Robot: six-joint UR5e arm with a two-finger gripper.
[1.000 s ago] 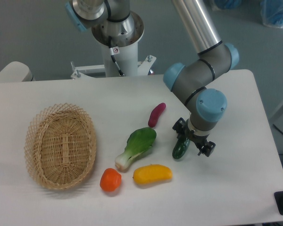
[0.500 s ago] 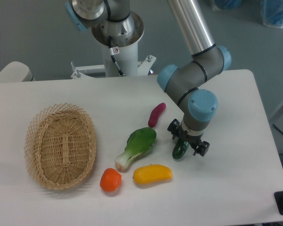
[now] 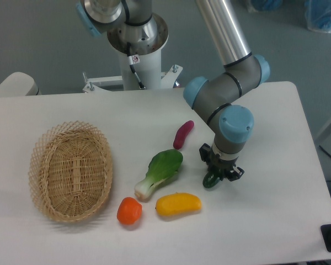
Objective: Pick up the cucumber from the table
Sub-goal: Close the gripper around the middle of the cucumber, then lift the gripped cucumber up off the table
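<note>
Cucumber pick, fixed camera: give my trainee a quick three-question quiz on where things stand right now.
1. True or false: the gripper sits over the cucumber, fingers down at its sides.
2. Which item lies nearest the wicker basket? A) purple vegetable B) orange round item C) cucumber
3. Fill in: the yellow item lies just in front of the ____.

Key: 1 true; 2 B; 3 bok choy.
</note>
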